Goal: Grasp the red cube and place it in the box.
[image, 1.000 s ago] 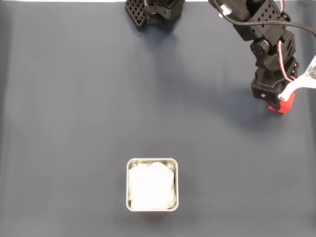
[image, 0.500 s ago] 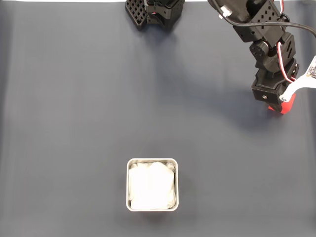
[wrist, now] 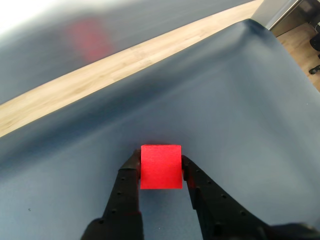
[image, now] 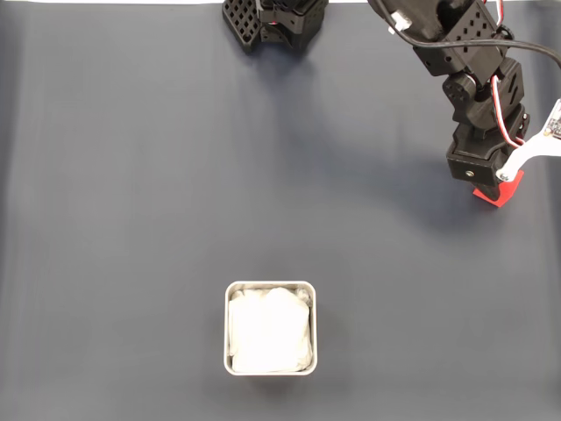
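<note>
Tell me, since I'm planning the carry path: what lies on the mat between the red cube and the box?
Nothing: in the fixed view, only bare dark mat stretches from the red cube, held between the gripper fingers, to the box.

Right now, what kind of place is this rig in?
Probably an indoor hobby or lab bench: a dark mat over a wooden tabletop, wood flooring beyond the table edge, and a small black arm's claw closed on the red cube.

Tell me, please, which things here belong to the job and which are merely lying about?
Job:
- red cube, clamped between the tool's fingers
- box, white-lined, nothing else in it

Not part of it:
- dark mat over the table
- black perforated part at the fixed view's top edge
</note>
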